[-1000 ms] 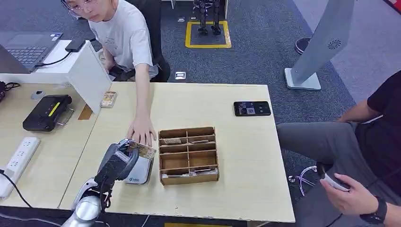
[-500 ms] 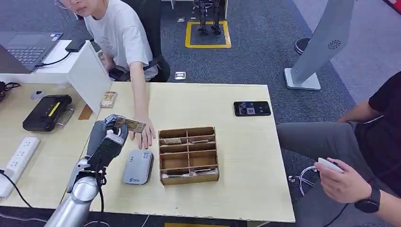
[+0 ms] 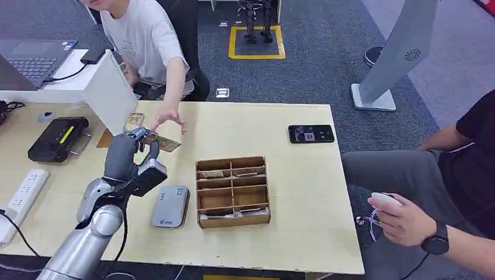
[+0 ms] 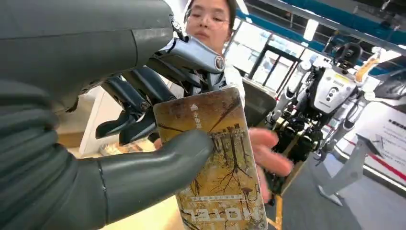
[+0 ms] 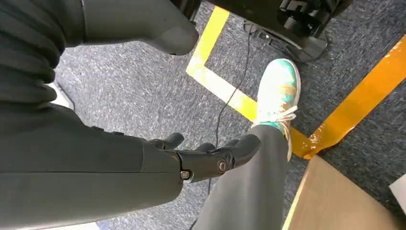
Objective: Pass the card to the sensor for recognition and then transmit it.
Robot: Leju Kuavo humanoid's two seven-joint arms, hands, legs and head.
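Holding the card: the card (image 3: pixel 164 143) is pinched in the left hand (image 3: pixel 132 157), between the thick thumb (image 4: pixel 158 167) on its face and the darker fingers (image 4: pixel 136 103) behind it.
Card place: it is lifted above the table (image 3: pixel 292 175) and sticks out beyond the fingertips, to the right.
Card long axis: it runs outward from the grasp, and the free end points right, in front of the person's hand (image 3: pixel 169 121).
Person's hand: it hovers just behind the card, very near; whether it touches the card cannot be told.
Sensor: the grey reader (image 3: pixel 170 206) lies flat on the table, back toward the robot from the left hand and well apart from the card.
Nearer hand: the left hand has the card; the right hand (image 5: pixel 206 158) hangs low over the floor, fingers loosely apart, holding nothing.
Judgement: the handover appears to be the step now, and it depends on the free end reaching the person's fingers before the thumb lets go.
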